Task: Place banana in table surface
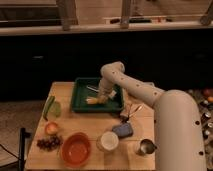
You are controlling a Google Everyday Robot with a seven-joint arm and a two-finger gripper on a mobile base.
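Note:
The banana (93, 100) is a small yellow-tan piece held in my gripper just above the dark green tray (82, 94), toward its front middle. My gripper (102, 97) reaches down over the tray at the end of the white arm and sits right at the banana's right end. A silvery utensil (92, 89) lies in the tray behind it. The light wooden table surface (85, 124) spreads around and in front of the tray.
A green vegetable (51, 107) lies left of the tray. An apple (51, 128), grapes (48, 143), an orange bowl (75, 149), a white cup (108, 140), a blue sponge (123, 130) and a metal cup (145, 147) stand along the front. The arm's bulky white body fills the right side.

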